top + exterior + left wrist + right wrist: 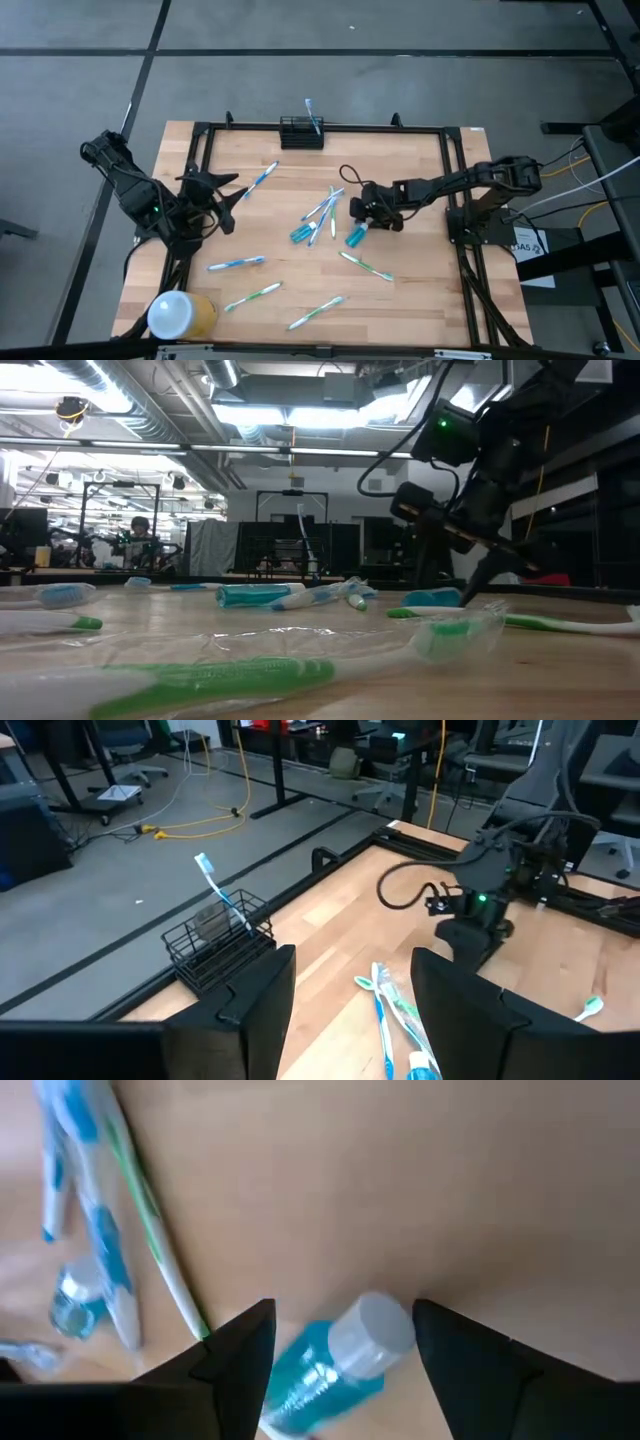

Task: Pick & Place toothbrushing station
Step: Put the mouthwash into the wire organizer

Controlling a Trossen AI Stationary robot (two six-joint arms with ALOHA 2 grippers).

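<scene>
The black rack (301, 132) sits at the table's far edge holding one toothbrush (313, 113); many remain scattered; the right gripper (362, 222) hangs spread over a small blue bottle (355, 236); the left gripper (226, 200) waits, released.

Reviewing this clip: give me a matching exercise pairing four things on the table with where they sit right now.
Things:
1. black wire holder
2. white-and-yellow cylinder
3. small blue tube with a white cap
4. left gripper

Places:
A. between the open fingers of the right gripper
B. near left corner of the table
C. middle of the far edge, one blue toothbrush standing in it
D. left part of the table, open, holding nothing

Pairs: 1-C, 2-B, 3-A, 4-D
</scene>
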